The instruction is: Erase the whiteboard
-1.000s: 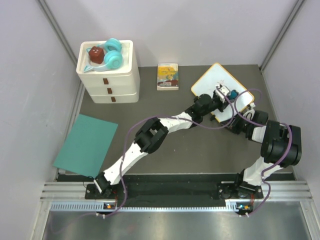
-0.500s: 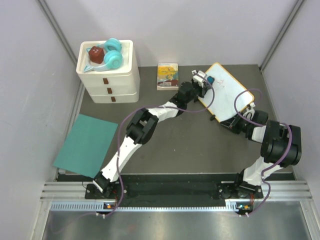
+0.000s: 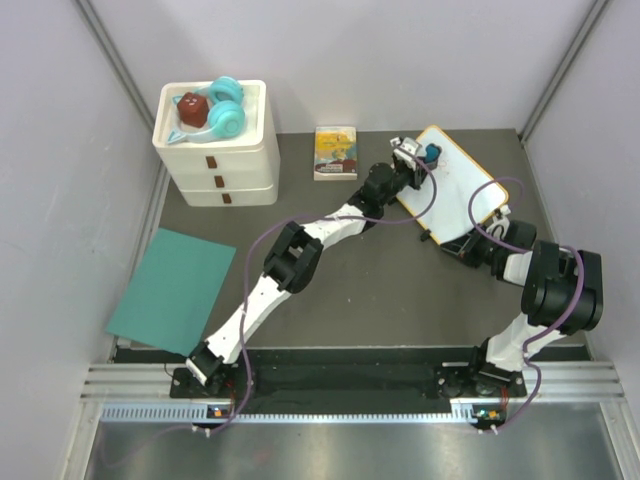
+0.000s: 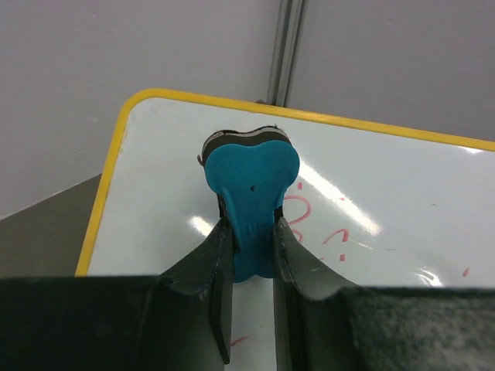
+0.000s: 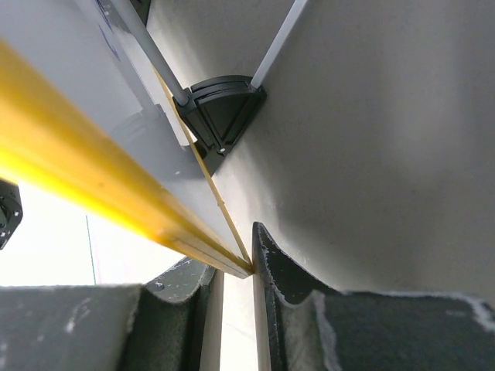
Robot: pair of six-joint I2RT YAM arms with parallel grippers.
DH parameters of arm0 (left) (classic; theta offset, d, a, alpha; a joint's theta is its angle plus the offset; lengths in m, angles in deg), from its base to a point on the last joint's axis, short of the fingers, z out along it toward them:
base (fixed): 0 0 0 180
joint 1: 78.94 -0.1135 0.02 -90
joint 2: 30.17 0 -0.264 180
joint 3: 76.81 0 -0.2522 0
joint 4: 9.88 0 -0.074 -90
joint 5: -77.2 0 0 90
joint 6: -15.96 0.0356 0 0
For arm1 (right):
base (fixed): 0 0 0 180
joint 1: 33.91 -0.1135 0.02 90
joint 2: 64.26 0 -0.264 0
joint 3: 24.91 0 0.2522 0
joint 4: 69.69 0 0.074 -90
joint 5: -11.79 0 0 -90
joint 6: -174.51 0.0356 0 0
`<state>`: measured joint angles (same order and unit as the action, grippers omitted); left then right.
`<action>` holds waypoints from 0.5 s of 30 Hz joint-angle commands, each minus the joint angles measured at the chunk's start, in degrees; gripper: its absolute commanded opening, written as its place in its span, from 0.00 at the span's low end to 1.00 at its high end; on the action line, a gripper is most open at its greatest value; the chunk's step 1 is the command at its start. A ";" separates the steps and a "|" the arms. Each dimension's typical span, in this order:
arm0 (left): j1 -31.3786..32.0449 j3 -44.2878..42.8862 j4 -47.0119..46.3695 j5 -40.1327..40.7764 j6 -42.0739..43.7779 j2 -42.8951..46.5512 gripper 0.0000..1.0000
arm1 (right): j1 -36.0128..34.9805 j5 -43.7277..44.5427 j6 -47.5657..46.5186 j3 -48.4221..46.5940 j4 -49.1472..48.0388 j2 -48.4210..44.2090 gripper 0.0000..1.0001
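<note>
Wiping step: left fingers [image 4: 219,267] pinch flat blue eraser [image 4: 251,182] on white yellow-framed whiteboard [image 4: 402,193]; right fingers [image 5: 272,263] pinch its frame edge. Next move likely needs a sweep across the red scribbles [image 4: 298,207].

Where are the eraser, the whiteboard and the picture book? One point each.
eraser [image 4: 251,182]: left wrist view, on its blue face, above the fingers.
whiteboard [image 3: 458,172]: top view, on the bare white surface.
picture book [image 3: 336,153]: top view, on the middle of its cover.

Off-task items.
Teal headphones [image 3: 225,110] are sitting atop white drawers [image 3: 222,170]; yellow book [image 3: 336,152], teal sheet [image 3: 172,290] are lying flat.
</note>
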<state>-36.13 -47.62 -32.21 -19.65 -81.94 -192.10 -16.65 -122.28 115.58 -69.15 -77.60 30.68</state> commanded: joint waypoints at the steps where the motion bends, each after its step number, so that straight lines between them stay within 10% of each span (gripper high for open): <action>1: 0.96 -5.06 -4.59 0.09 0.87 -1.63 0.00 | -1.61 -0.49 -0.92 0.77 5.32 0.51 0.00; 15: 0.79 -1.56 3.47 -6.75 5.79 1.52 0.00 | -1.61 -0.57 -0.92 0.95 5.06 0.51 0.00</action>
<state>-34.86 -50.64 -33.55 -21.97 -79.47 -193.82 -16.65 -122.30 115.56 -69.15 -77.66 30.68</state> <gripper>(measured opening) 0.242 0.166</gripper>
